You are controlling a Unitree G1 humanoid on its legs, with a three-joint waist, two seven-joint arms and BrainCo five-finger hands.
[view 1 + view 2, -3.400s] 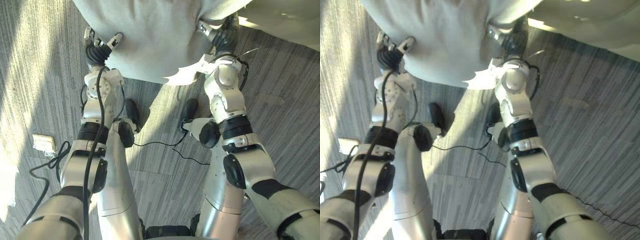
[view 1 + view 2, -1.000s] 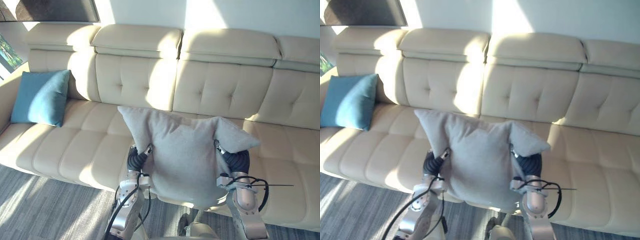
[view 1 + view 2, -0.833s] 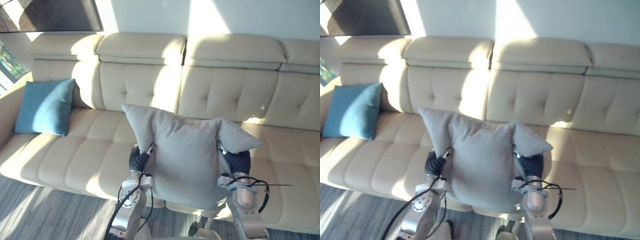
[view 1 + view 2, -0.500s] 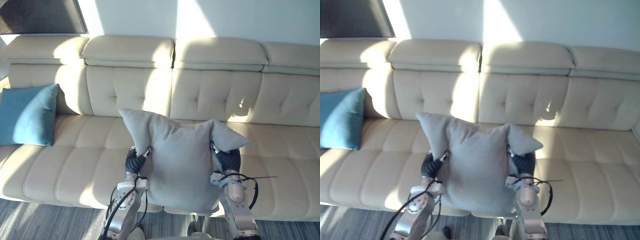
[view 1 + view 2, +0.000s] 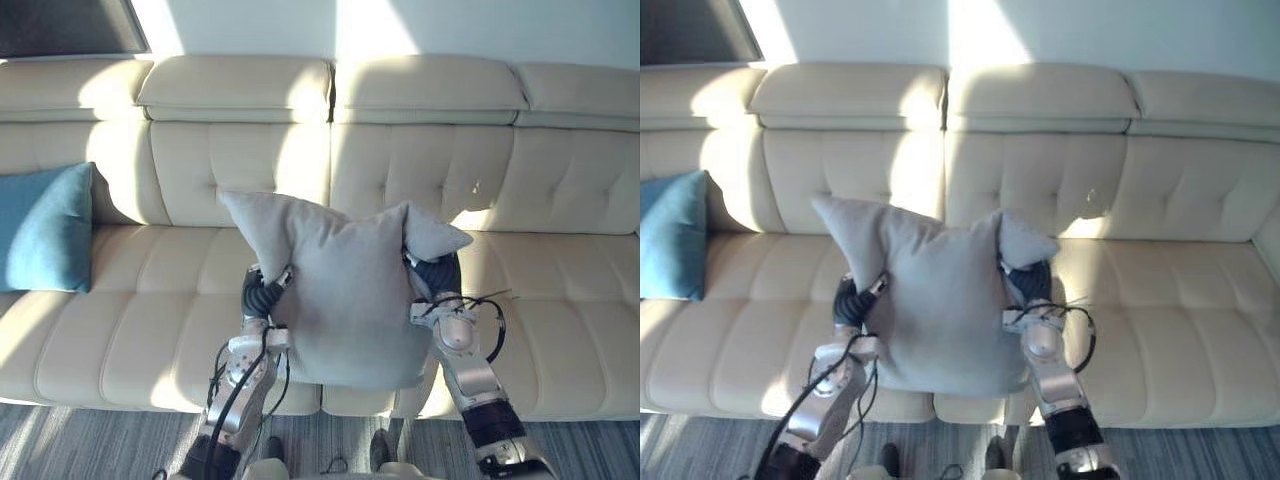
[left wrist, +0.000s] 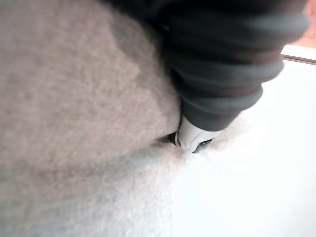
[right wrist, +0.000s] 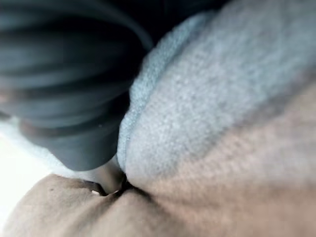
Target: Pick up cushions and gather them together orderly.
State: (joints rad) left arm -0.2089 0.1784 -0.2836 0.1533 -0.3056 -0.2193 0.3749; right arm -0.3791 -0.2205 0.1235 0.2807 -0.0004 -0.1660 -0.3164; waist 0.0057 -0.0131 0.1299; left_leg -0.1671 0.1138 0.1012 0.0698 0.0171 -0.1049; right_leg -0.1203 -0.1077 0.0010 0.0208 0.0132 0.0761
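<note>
- A blue cushion (image 5: 45, 230) leans upright against the backrest at the left end of the cream sofa (image 5: 560, 200).
- The left hand (image 5: 260, 296) is pushed into the left edge of a grey cushion (image 5: 345, 300), in front of the sofa's middle seats (its grip is sunk in the fabric, clasped on the edge).
- The grey cushion is held upright between both hands, well apart from the blue one, with its top corners poking up.
- The right hand (image 5: 437, 275) clasps the right edge under the corner.
</note>
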